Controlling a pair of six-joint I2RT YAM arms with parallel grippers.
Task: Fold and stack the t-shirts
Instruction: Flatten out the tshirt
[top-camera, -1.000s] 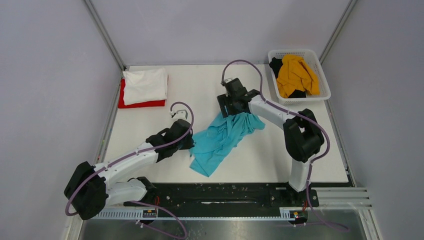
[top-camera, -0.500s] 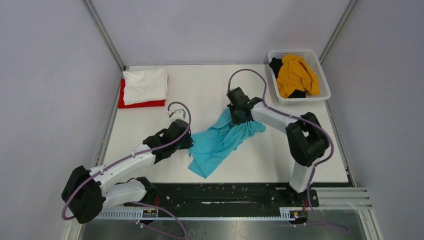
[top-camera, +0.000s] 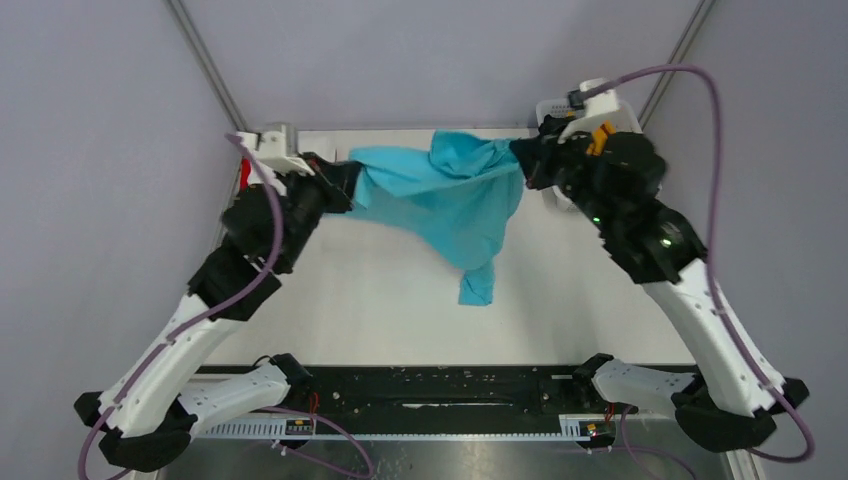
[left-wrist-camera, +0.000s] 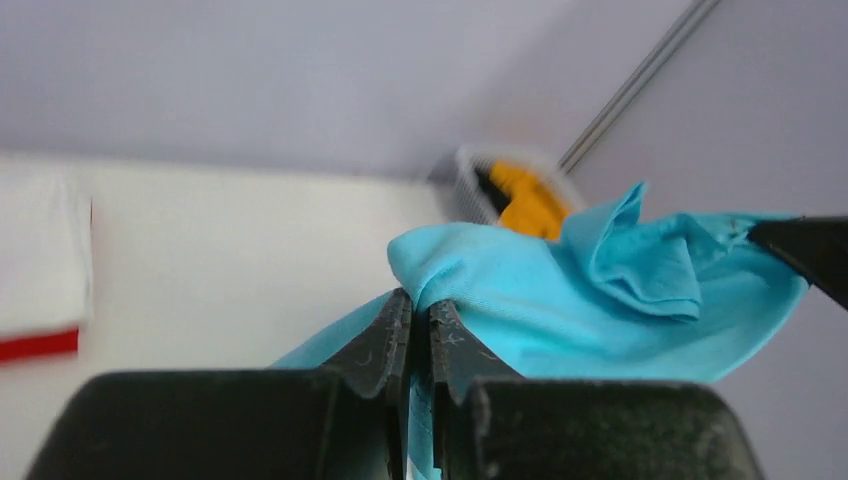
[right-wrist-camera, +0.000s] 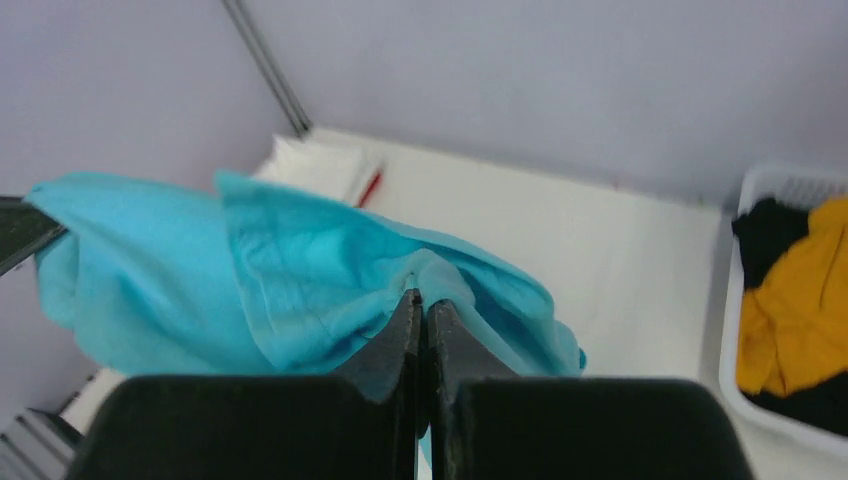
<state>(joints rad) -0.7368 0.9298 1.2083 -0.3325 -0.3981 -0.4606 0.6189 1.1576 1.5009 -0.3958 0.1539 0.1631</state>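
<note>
A turquoise t-shirt (top-camera: 450, 195) hangs in the air above the table, stretched between both raised arms, with one end dangling down (top-camera: 478, 285). My left gripper (top-camera: 345, 185) is shut on its left edge; the left wrist view shows cloth pinched between the closed jaws (left-wrist-camera: 418, 300). My right gripper (top-camera: 520, 160) is shut on its right edge, fabric bunched at the jaw tips (right-wrist-camera: 422, 298). A folded white t-shirt (right-wrist-camera: 320, 165) lies on a folded red one (right-wrist-camera: 370, 187) at the back left; in the top view my left arm hides most of that stack.
A white basket (right-wrist-camera: 738, 300) at the back right holds a yellow shirt (right-wrist-camera: 800, 300) and a black one (right-wrist-camera: 765, 230); my right arm covers most of it in the top view. Grey walls enclose the white table (top-camera: 380, 300) on three sides.
The right gripper closed on the turquoise t-shirt. Both arms then rose and spread apart, lifting the shirt off the table and stretching it between them.
</note>
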